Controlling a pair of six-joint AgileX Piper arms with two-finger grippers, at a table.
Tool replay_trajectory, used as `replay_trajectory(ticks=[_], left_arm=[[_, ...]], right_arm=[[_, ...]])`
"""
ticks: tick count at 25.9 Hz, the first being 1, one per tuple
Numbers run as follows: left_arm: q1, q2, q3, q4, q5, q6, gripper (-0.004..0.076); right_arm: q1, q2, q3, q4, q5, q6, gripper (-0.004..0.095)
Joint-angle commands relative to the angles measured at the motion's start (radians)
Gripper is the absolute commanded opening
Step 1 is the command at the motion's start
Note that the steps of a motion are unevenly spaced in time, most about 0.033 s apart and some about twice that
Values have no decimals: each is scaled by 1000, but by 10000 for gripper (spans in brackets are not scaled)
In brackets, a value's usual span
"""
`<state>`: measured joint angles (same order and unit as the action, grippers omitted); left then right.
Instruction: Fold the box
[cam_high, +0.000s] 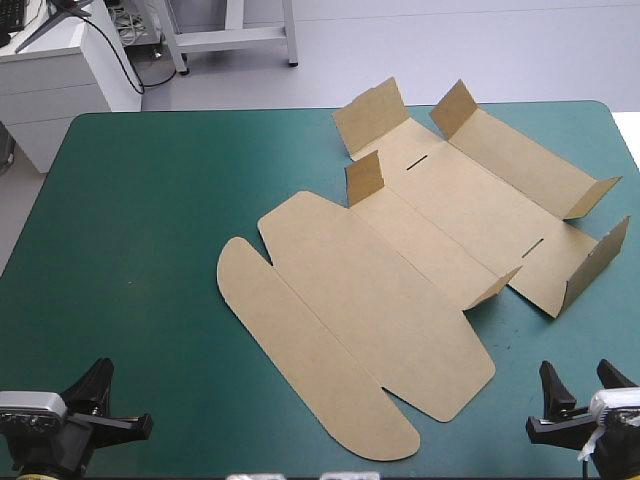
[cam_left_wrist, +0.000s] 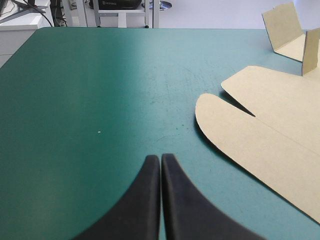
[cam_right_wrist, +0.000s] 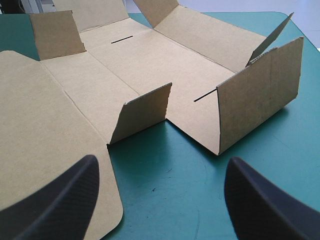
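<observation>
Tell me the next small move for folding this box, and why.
Probably ease the right gripper forward onto the upright flap just ahead: it is open and faces that flap, while the box lies mostly flat, untouched, and the left gripper is shut over bare cover.

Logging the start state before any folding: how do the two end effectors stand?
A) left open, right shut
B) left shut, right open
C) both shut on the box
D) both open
B: the left end effector is shut into one pointed arch over the teal-green cover, while the right end effector stands wide open, facing the box and holding nothing.
</observation>
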<state>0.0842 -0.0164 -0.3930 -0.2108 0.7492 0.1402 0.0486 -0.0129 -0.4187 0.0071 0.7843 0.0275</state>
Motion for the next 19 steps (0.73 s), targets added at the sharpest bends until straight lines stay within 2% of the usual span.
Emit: replay_trajectory(ticks=[1, 5, 10, 19], left_arm=[[-3, -8, -28, -21, -77, -5, -8], [-3, -8, -28, -21, -77, -3, -8], [-3, -8, -28, -21, -77, -3, -8], [-3, -8, -28, -21, -77, -3, -8]], right_arm=[[6, -22, -30, -7, -71, -2, 667], [6, -19, -32, -7, -67, 15, 667], [6, 53, -100, -7, 33, 149, 668], [6, 363, -270, -7, 43, 378, 668]])
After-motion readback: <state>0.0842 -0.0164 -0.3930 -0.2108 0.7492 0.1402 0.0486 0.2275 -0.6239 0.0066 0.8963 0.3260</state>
